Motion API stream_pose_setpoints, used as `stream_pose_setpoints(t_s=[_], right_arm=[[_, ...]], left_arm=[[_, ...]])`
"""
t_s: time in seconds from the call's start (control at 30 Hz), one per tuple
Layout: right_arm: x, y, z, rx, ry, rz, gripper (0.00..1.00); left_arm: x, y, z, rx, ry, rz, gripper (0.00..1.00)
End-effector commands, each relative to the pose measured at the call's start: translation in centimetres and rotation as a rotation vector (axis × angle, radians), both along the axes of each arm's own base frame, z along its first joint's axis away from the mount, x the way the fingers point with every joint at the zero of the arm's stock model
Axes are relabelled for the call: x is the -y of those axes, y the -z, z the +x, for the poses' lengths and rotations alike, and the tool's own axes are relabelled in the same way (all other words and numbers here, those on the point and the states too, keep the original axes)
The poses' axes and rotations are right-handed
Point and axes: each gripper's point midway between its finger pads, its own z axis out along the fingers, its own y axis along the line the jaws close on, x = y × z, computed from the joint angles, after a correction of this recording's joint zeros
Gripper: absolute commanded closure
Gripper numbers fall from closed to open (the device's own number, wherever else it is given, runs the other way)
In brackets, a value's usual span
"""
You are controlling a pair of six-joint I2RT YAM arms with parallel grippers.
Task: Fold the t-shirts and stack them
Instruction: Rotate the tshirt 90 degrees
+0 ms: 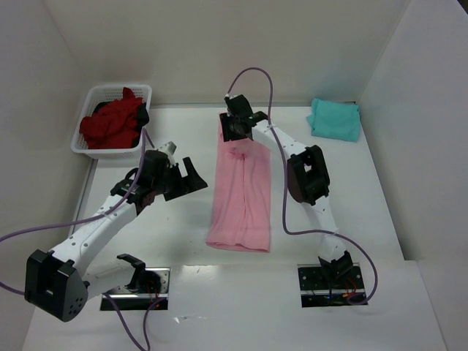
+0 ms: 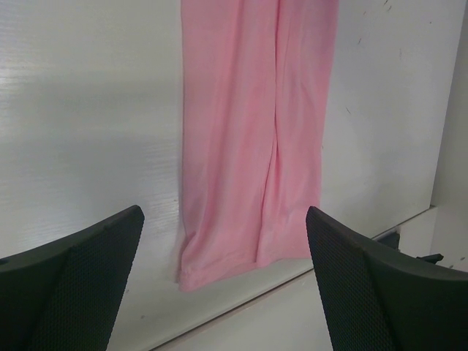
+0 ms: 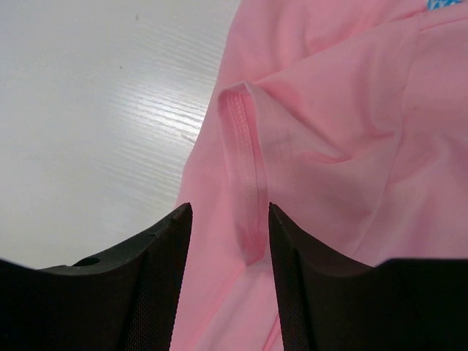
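The right claw sits on the far end of the long light pink cotton t-shirt, jaws partly apart astride a stitched hem strip without squeezing it. The left claw, spread wide and empty, hovers beside the shirt's left edge. The shirt lies folded lengthwise mid-desk. A folded teal t-shirt sits at the far right corner. Dark red t-shirts fill the white plastic lattice basket at the far left corner.

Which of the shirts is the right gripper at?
The pink shirt, laid long mid-table; the right gripper straddles a hem at its far end. The teal shirt lies far right, the red shirts in the basket.
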Motion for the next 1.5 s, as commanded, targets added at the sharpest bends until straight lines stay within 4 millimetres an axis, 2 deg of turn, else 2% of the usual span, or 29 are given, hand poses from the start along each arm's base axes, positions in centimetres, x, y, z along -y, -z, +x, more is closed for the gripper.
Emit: stream_pose_setpoints(t_s=[0.0, 0.1, 0.37, 0.47, 0.57, 0.67, 0.8, 0.9, 0.93, 0.97, 1.1, 1.17, 1.23, 1.3, 1.4, 1.47], right_arm=[[1.5, -2.0, 0.3, 0.06, 0.047, -0.054, 0.51], [2.5, -0.5, -0.3, 0.039, 0.061, -0.094, 0.54], [3.3, 0.8, -0.6, 0.035, 0.07, -0.134, 0.58], [3.4, 1.5, -0.8, 0.023, 0.069, -0.142, 0.7], [3.2, 1.8, -0.9, 0.016, 0.062, -0.138, 0.75], [2.4, 2.3, -1.5, -0.019, 0.036, -0.094, 0.89], [1.6, 3.5, -2.6, -0.072, 0.006, -0.055, 0.96], [0.9, 3.2, -3.7, -0.095, -0.026, -0.006, 0.97], [0.6, 3.1, -3.8, -0.088, -0.039, 0.014, 0.96], [0.0, 2.2, -4.3, -0.085, -0.071, 0.054, 0.89], [-0.1, 3.0, -5.9, -0.111, -0.113, 0.079, 0.59], [-0.1, 2.9, -5.7, -0.104, -0.104, 0.083, 0.44], [0.2, 1.9, -5.4, -0.08, -0.08, 0.08, 0.3], [0.2, 0.5, -4.6, -0.037, -0.054, 0.092, 0.21], [0.5, -2.9, -3.3, 0.045, -0.016, 0.12, 0.18], [1.8, -5.4, -2.1, 0.094, 0.048, 0.153, 0.17]], left_arm=[[0.4, -0.4, 0.3, 0.037, 0.033, -0.015, 0.0], [0.4, -0.2, 0.3, 0.034, 0.033, -0.014, 0.0], [0.4, 0.1, 0.3, 0.03, 0.039, -0.005, 0.0], [0.4, 0.1, 0.3, 0.029, 0.039, -0.005, 0.0], [0.4, 0.1, 0.3, 0.029, 0.039, -0.005, 0.0], [0.4, 0.1, 0.3, 0.029, 0.039, -0.005, 0.0], [0.4, 0.1, 0.3, 0.029, 0.039, -0.005, 0.0], [0.4, 0.1, 0.3, 0.029, 0.039, -0.005, 0.0], [0.4, 0.1, 0.3, 0.029, 0.039, -0.005, 0.0], [0.4, 0.1, 0.3, 0.029, 0.039, -0.005, 0.0], [0.5, 0.3, 0.1, 0.025, 0.046, -0.01, 0.0], [0.6, 0.5, 0.1, 0.017, 0.051, -0.012, 0.0], [0.6, 0.5, 0.1, 0.017, 0.053, -0.014, 0.0], [0.7, 0.4, 0.3, 0.025, 0.053, -0.017, 0.0], [0.9, 0.6, 0.5, 0.025, 0.062, -0.016, 0.0], [1.2, 0.0, 1.2, 0.04, 0.066, -0.021, 0.0]])
